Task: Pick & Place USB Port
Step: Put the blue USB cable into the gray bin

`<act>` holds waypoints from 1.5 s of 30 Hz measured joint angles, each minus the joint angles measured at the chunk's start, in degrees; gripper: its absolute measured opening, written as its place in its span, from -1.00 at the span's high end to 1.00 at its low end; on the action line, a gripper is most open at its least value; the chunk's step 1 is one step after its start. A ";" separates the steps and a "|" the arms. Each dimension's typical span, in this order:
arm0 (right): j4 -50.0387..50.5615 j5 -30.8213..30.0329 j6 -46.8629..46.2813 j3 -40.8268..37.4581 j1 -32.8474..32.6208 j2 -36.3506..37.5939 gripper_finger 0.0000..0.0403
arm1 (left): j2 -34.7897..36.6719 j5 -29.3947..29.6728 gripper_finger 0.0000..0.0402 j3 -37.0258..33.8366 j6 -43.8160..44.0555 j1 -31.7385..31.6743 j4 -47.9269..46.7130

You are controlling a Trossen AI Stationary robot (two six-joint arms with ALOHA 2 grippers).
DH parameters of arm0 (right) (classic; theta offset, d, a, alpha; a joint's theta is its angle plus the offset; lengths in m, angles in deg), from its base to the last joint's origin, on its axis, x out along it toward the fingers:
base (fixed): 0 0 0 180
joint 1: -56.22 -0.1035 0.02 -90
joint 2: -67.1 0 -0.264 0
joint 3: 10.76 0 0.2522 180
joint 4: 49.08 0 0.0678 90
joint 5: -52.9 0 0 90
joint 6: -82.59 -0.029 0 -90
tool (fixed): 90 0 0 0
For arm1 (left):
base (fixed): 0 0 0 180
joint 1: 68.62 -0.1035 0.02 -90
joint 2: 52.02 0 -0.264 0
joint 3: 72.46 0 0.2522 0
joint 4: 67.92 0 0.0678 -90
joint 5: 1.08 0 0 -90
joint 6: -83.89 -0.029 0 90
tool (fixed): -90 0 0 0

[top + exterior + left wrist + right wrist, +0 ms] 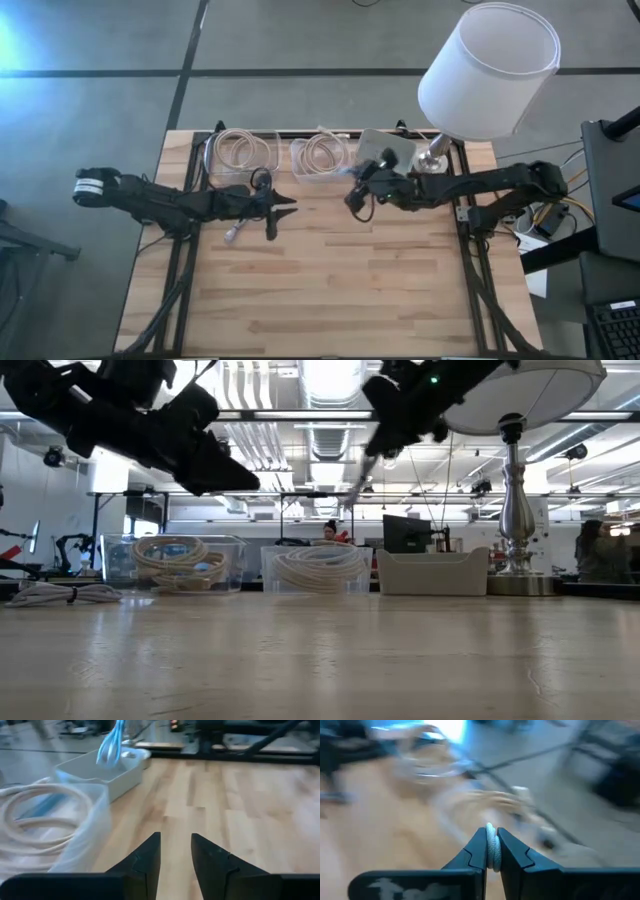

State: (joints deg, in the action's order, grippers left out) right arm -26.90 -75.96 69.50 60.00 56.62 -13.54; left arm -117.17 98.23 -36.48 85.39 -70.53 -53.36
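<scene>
My right gripper [351,197] hovers in front of the grey tray [385,148] and is shut on a white braided USB cable [491,846]. In the low view that cable [362,478] hangs below the raised gripper [385,430]. My left gripper [283,207] is open and empty, above the table in front of the left clear bin [240,155]. In its wrist view the open fingers [175,842] point over bare wood. A second cable [235,232] lies flat on the table under the left arm. My right gripper pinches the white braided cable [492,851] between its two fingers. The cable is lifted clear of the table, and a short length [360,482] hangs below the fingers. Which part of the cable the fingers have does not show.
Two clear bins with coiled cables [320,155] [172,563] stand along the far edge, with the grey tray [433,572] to their right. A lamp with a white shade [488,68] stands at the far right corner. Bare wood [340,290] fills the near half.
</scene>
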 joint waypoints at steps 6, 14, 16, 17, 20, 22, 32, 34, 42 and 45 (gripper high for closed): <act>11.40 -14.90 -7.00 -0.30 0.71 3.44 0.88 | 0.00 2.27 0.44 0.00 -0.01 0.00 -1.35; 12.63 -9.90 -11.17 -4.25 6.53 0.58 0.88 | 0.00 2.36 0.44 0.00 -0.02 0.00 -1.35; 12.63 -8.67 -12.41 -5.08 8.96 -0.78 0.88 | 0.00 2.37 0.44 0.00 -0.02 0.00 -1.35; 12.58 -8.49 -12.60 -5.40 10.10 -1.41 0.88 | 0.00 2.37 0.44 0.00 -0.02 0.00 -1.35; 12.50 -7.89 -13.14 -6.11 13.47 -3.11 0.88 | 0.00 2.38 0.44 0.00 -0.04 0.00 -1.35; 12.18 -5.69 -13.96 -6.27 15.40 -3.93 0.88 | 0.00 2.38 0.44 0.00 -0.23 -0.02 -1.35; 8.55 1.68 -12.50 -6.67 20.42 -9.13 0.88 | 0.00 2.40 0.45 0.00 -0.83 -0.02 -1.35; 8.31 1.46 -12.27 -6.67 20.63 -9.85 0.88 | 0.00 2.38 0.45 0.00 -0.83 -0.02 -1.34; 8.52 1.49 -10.72 -6.67 20.78 -9.38 0.75 | 0.00 2.38 0.45 0.00 -0.85 -0.02 -1.35; 8.40 1.47 -9.36 -6.67 20.77 -8.51 0.63 | 0.00 2.38 0.45 0.00 -0.84 -0.02 -1.35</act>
State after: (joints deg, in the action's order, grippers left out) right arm -18.50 -74.49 60.14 53.33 77.39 -22.06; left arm -117.17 100.60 -36.48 84.55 -70.56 -54.71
